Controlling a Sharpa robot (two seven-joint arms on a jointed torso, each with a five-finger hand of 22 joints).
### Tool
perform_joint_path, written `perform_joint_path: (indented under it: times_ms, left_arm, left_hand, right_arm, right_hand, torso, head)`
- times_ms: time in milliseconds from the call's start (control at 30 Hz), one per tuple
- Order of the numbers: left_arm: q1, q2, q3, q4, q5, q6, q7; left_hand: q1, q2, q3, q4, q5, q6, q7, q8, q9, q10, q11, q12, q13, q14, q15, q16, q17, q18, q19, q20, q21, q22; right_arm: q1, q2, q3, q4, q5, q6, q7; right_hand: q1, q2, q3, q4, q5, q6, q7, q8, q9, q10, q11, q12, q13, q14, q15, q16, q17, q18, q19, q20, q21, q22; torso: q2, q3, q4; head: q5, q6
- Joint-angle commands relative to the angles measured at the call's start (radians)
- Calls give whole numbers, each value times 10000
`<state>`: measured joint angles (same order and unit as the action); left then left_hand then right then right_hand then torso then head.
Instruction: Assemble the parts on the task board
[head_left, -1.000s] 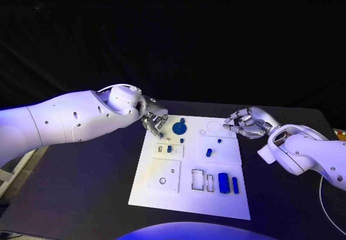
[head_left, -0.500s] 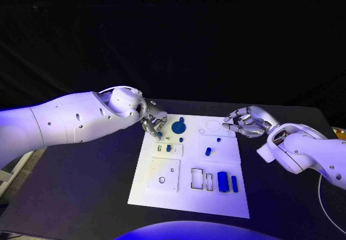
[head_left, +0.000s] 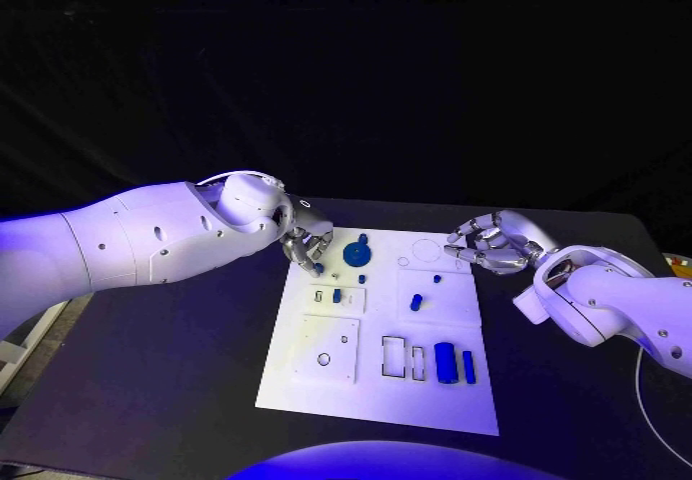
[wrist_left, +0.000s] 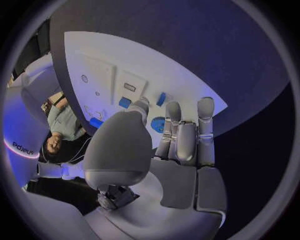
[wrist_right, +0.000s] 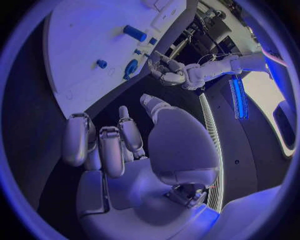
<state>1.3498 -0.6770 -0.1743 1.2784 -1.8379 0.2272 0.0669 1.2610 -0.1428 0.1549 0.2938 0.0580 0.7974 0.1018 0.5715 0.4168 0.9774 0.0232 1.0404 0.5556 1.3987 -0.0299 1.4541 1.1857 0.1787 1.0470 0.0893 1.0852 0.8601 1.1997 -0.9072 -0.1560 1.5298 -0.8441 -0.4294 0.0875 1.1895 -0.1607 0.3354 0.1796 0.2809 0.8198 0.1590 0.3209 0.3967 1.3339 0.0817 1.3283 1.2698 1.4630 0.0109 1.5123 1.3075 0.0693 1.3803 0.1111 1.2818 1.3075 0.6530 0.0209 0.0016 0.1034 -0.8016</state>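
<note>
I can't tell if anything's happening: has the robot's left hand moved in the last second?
Barely: the left hand has sunk slightly toward the task board, which stayed put.

Task board (head_left: 378, 400): white rectangular plate, flat on the black table, with raised white panels and dark-outlined rectangular slots. Blue gear (head_left: 356, 256) lies flat near the far left corner. Small blue peg (head_left: 338, 296) stands in the left mid panel; another peg (head_left: 415, 302) in the right mid panel. Two blue blocks (head_left: 447, 364) lie side by side near the right edge.

Open board centre lies between left hand (head_left: 309, 246) and right hand (head_left: 485, 246).
</note>
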Motion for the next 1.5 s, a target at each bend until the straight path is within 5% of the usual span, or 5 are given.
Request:
perform_joint_path:
  times_ms: [33, 1500]
  left_arm:
    - [-7, 65, 2, -46, -147, -62, -1]
    - [-206, 482, 0, -556, -161, 178, 124]
  left_hand:
    - [132, -6, 60, 16, 7, 83, 9, -44, -12, -42, 0, -65, -4, -20, 15, 49, -8, -177, -49, -12, 53, 12]
    - [459, 75, 1267, 19, -3, 634, -26, -858, -126, -99, -5, -176, -49, -60, 18, 42, -38, -156, -162, 10, -36, -40]
  right_arm:
    - [-8, 2, 1, 15, -26, 43, 94]
    - [-8, 23, 1, 21, 21, 54, 97]
  right_hand:
    - [-101, 35, 2, 63, 29, -74, 28, 34, -14, -23, -39, -1, 7, 681, -67, -32, 896, 94, -12, -15, -24, 185]
    - [-94, 39, -2, 86, 89, -79, 26, 48, -17, -12, -40, 11, 20, 688, -68, -24, 922, 92, -5, -15, -20, 193]
  torso:
    - [9, -1, -7]
    - [-12, -1, -3]
  head:
    - [-20, -1]
    - [-30, -69]
